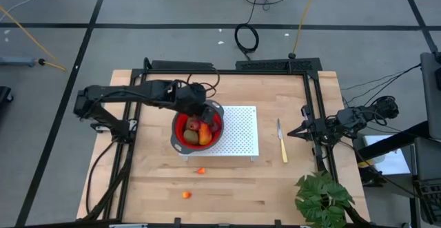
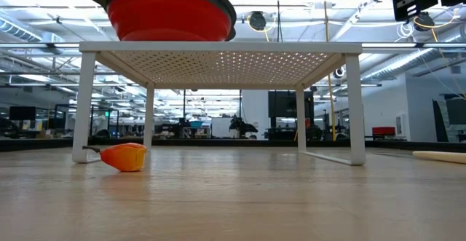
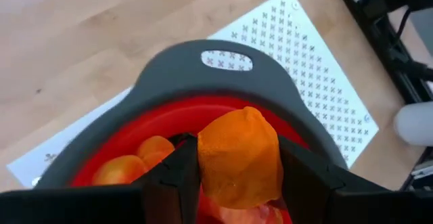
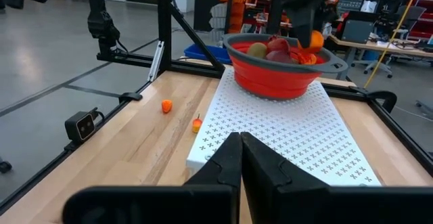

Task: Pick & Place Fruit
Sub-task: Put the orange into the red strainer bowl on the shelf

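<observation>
The left tool (image 3: 237,176) is clamped on a small orange fruit piece (image 3: 238,158) over the red collapsible bowl with grey rim (image 1: 178,129), at the white perforated rack's (image 1: 241,131) nine o'clock. Next, I judge, release it inside. The right tool (image 4: 240,158), fingers together, waits at three o'clock.

Red bowl (image 1: 186,135) with grey rim; orange fruit piece (image 3: 238,158) between dark left end effector (image 3: 237,176) fingers; white perforated rack (image 1: 241,128); pale wood worktop (image 1: 227,187); yellow-handled knife (image 1: 282,145); green plant (image 1: 322,199).

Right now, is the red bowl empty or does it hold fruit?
It holds fruit: several pieces lie inside the red bowl, and the left gripper grips an orange piece above it.
</observation>
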`<state>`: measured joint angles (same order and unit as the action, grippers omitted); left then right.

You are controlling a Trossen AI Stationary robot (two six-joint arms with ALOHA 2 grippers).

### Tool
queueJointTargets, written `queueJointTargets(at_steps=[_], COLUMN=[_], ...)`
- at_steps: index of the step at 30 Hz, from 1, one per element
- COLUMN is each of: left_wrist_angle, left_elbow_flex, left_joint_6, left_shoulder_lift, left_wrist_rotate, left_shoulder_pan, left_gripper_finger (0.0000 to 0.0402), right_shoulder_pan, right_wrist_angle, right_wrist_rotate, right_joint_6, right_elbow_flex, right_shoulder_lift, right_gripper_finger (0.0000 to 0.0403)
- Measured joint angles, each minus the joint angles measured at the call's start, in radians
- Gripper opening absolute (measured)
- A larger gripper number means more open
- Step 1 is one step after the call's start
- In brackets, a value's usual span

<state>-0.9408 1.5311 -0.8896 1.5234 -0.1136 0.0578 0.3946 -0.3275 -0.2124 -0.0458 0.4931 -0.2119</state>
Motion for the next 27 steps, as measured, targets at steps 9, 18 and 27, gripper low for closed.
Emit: queueJointTargets(at_steps=[9, 18, 27], left_wrist_angle=[-0.008, -0.037, -0.052], left_elbow_flex=[0.000, 0.000, 0.000], left_joint_6=[0.003, -0.034, -0.029], left_shoulder_lift=[0.012, 0.012, 0.019], left_wrist_rotate=[0.010, 0.036, 0.036], left_shoulder_pan=[0.003, -0.003, -0.007], left_gripper_finger=[0.0159, 0.0159, 0.0159], right_shoulder_pan=[0.000, 0.000, 0.000], right_wrist_angle=[0.000, 0.000, 0.000], right_wrist_rotate=[0.000, -0.001, -0.001], right_joint_6=[0.006, 0.005, 0.004], right_elbow_flex=[0.000, 0.000, 0.000], right_shoulder_lift=[0.000, 0.000, 0.000], right_gripper_finger=[0.0000, 0.0000, 0.0000])
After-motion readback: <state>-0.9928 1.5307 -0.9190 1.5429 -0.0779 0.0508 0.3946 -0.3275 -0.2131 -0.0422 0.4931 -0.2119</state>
